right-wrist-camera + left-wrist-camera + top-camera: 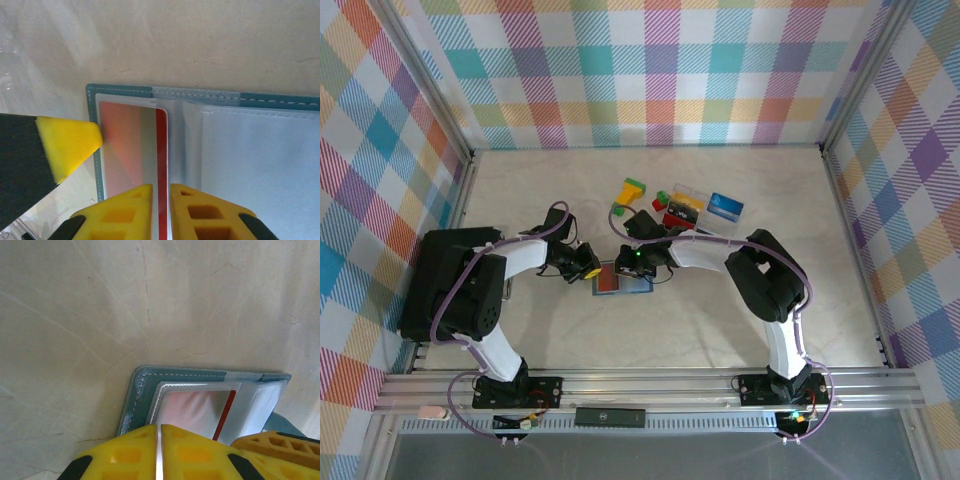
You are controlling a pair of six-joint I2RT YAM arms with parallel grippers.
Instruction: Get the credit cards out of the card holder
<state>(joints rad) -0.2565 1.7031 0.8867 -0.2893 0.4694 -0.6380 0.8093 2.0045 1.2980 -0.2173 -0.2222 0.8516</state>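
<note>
Open card holder (622,286) flat on table (100,300), left gripper (158,429) closed together at its left edge, right gripper (161,189) almost closed over red card (129,145) inside, real grip not clear.

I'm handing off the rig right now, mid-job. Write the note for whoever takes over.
Left gripper: shut, tips at the left edge of the open card holder; pinning or pinching it, unclear.
Right gripper: almost shut over the near edge of the red card, which sits in its clear sleeve.
Done: blue card, yellow-and-black card and pale card lie on the table beyond the holder.
Left: draw the red card out. The other pocket looks empty.
</note>
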